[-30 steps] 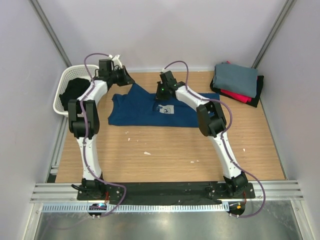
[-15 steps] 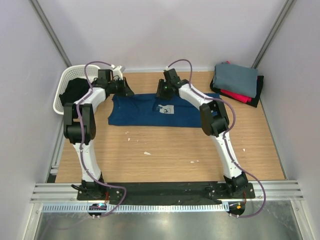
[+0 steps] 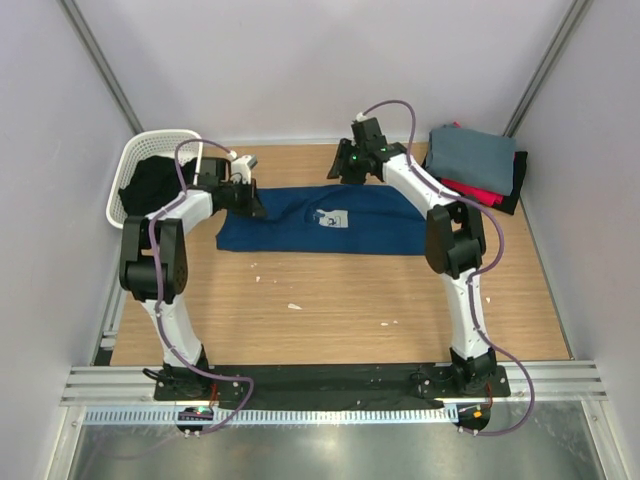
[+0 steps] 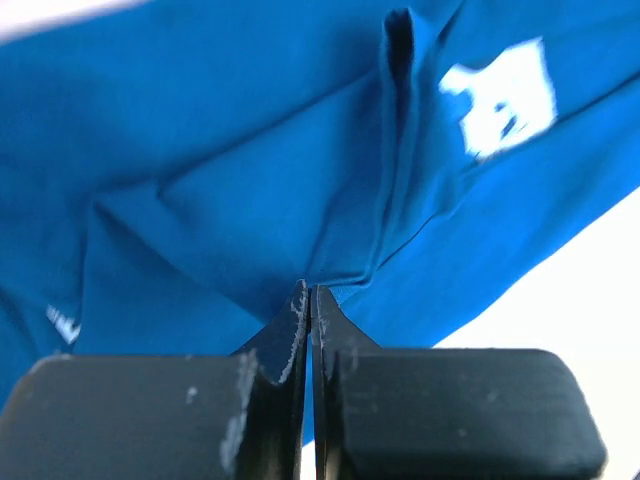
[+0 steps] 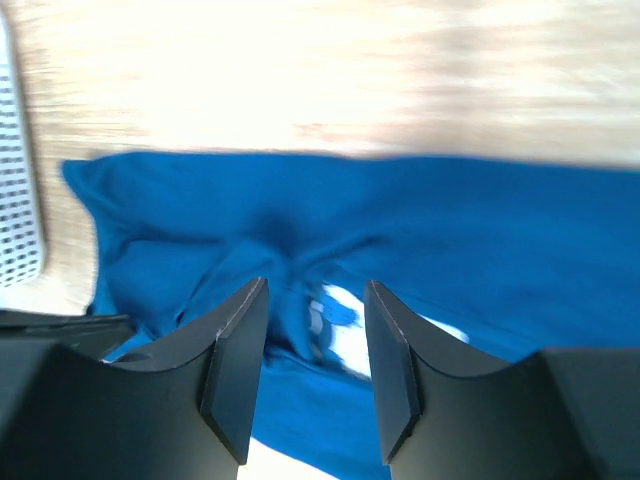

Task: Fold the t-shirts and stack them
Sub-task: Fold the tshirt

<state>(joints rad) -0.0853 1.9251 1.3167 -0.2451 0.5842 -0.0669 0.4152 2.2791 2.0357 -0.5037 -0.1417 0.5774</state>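
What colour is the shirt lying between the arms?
The t-shirt is navy blue with a pale square chest print; clearest in the top view.

wood table (image 3: pixel 340 300) | navy tee (image 3: pixel 300 228) laid across far-centre | folded stack (image 3: pixel 470 155), grey over red over black, far-right corner | white basket (image 3: pixel 150 138) far-left, seemingly on the edge | pale flecks (image 3: pixel 294 306) mid-table

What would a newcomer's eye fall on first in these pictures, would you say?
The navy blue t-shirt lies stretched across mid-table, print up, the left end effector shut on a fold of its left part, the right end effector open above its far edge. A folded stack, grey on top, sits far right; a white basket of dark cloth far left.
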